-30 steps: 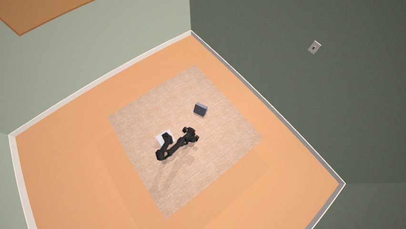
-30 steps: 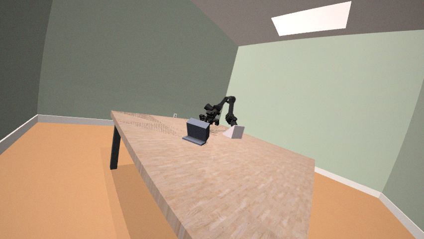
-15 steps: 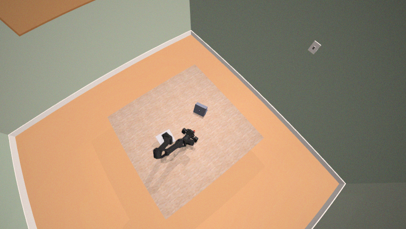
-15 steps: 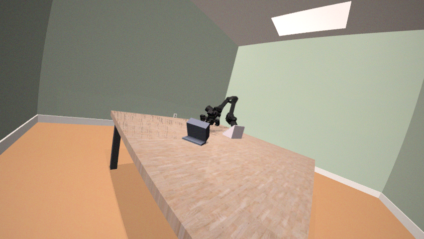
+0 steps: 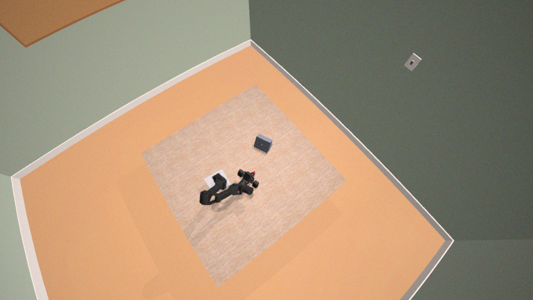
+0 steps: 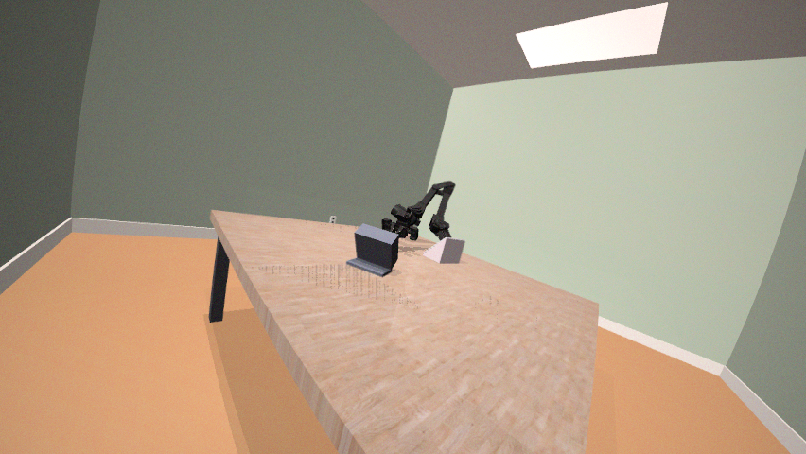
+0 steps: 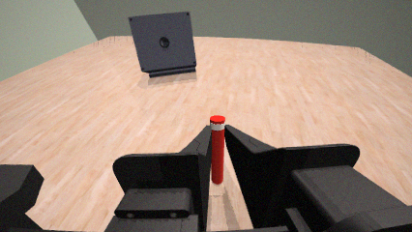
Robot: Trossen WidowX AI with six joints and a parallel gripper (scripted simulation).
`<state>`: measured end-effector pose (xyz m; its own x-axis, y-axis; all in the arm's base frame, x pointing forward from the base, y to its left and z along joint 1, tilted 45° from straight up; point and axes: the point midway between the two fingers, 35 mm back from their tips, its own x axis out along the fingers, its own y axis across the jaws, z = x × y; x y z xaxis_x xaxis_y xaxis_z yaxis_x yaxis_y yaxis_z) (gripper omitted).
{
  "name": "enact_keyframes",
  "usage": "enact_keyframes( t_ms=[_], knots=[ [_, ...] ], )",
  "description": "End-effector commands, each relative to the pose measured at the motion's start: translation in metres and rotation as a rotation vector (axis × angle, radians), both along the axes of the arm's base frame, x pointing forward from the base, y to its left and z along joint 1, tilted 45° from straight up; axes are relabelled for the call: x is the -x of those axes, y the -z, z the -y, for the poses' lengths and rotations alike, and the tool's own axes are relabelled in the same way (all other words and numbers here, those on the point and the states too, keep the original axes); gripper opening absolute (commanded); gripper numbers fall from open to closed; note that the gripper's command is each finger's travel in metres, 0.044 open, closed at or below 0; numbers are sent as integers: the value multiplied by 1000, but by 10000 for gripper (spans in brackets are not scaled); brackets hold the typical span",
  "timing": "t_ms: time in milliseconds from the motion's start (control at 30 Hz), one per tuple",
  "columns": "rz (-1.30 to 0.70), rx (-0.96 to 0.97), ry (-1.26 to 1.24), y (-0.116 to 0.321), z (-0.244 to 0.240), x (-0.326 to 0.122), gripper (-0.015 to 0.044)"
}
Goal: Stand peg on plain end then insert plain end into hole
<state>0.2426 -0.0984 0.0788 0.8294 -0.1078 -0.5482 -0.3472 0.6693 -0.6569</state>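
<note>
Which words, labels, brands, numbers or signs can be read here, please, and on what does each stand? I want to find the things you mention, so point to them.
No text can be read in any view: none on the peg [image 5: 254, 172] [image 7: 218, 157], none on the sloped panel [image 5: 262, 145] [image 6: 376, 250] [image 7: 166, 57]. Any small marking on the arm [image 5: 226, 192] [image 6: 429, 198] would be too small to read.

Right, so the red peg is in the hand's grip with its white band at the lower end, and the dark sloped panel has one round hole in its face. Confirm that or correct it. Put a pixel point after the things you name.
The band is wrong: the wrist view shows the white band near the upper end of the red peg [image 7: 218, 157]. The rest stands.
</note>
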Motion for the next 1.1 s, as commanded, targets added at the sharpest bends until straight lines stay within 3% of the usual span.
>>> enact_keyframes(
  t_ms=[0,1067],
  knots=[
    [25,-7,-27,0,0,4,50],
    [208,-102,-212,-2,7,24,50]
  ],
)
